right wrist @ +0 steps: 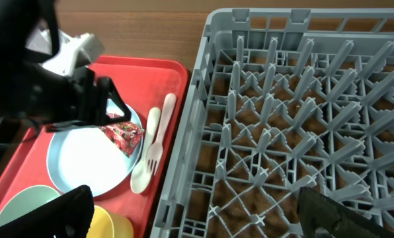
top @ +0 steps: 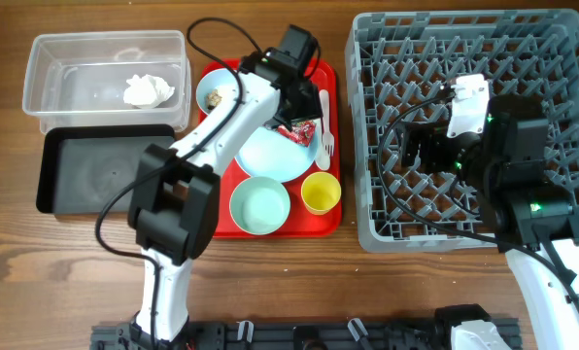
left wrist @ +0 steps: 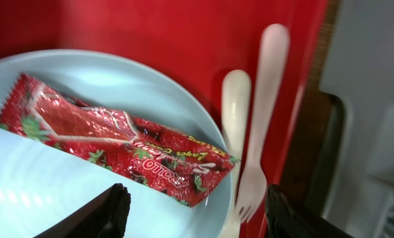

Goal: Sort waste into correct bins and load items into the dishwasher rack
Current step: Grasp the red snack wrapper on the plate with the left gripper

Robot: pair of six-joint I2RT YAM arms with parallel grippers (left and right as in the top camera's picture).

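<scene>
Wrapper [left wrist: 118,149] of crinkled red foil lies flat on the pale blue plate [top: 275,153], which sits on the red serving tray [top: 333,87]. Above the wrapper hovers the left gripper [top: 304,124], its fingers [left wrist: 108,210] spread apart to either side of the wrapper's lower end and grasping nothing. On the tray just beside the plate's rim lie the white spoon [left wrist: 235,106] and white fork [left wrist: 260,125], side by side, the spoon touching the plate's edge. Also on the tray are the mint green bowl [top: 260,205], the small yellow cup [top: 321,192] and a small bowl [top: 216,90] holding brown scraps. Beside the tray, on the side away from the dishwasher rack [top: 552,39], stand the clear tub [top: 51,92], with crumpled white tissue [top: 149,89] inside it, and the black tray [top: 71,175]. On the tray's other side, the right gripper [top: 421,146] hangs over the grey rack with its fingers [right wrist: 65,211] wide open and holding nothing.
</scene>
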